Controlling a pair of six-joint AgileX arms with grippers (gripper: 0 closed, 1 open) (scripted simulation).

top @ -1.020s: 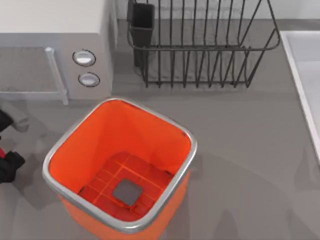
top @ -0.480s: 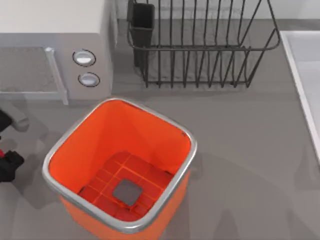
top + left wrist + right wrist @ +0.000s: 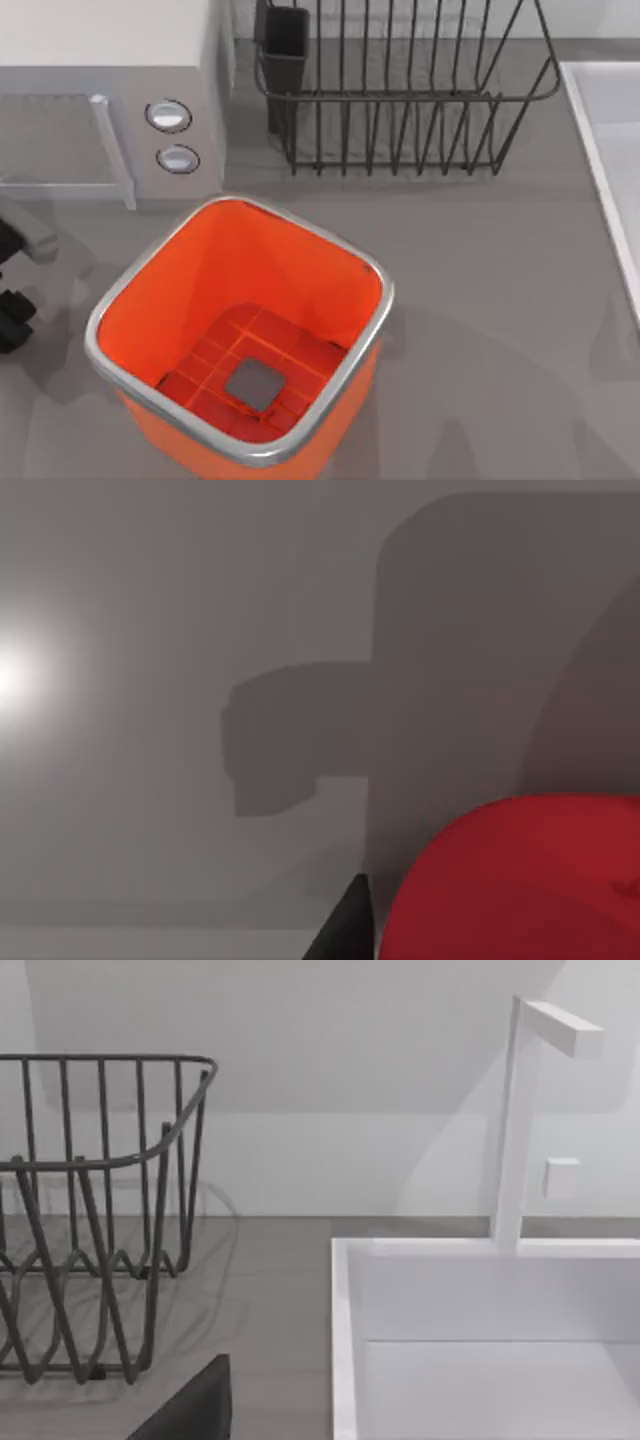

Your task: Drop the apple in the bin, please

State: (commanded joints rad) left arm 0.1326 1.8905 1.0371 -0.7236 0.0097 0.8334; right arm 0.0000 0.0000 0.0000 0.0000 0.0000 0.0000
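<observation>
Close before the left wrist camera, the apple (image 3: 520, 880) shows as a large red rounded surface, with a dark finger (image 3: 345, 930) of the gripper touching its side. Gray table surface lies behind it, with soft shadows on it. From the top view, the left gripper (image 3: 12, 290) is at the far left edge of the table, only partly inside the picture, and the apple itself cannot be made out there. How wide the left fingers stand, and whether both of them press on the fruit, I cannot tell.

To the right of this gripper stands the bin (image 3: 120, 300), bright orange with a shiny silver rim. Its gridded floor has a grey square in the middle, and nothing lies inside.

On the far side of the bin, at the left, is a white microwave (image 3: 110, 60) with two round knobs (image 3: 168, 116). Right of the microwave, a black wire dish rack (image 3: 400, 90) holds a dark cup-like holder at its left end. At the right edge of the table is a white sink (image 3: 480, 1330) with a thin white faucet (image 3: 515, 1120).

A dark corner of the right arm (image 3: 190, 1410) appears in the right wrist view, near the rack; its fingers I cannot judge.
</observation>
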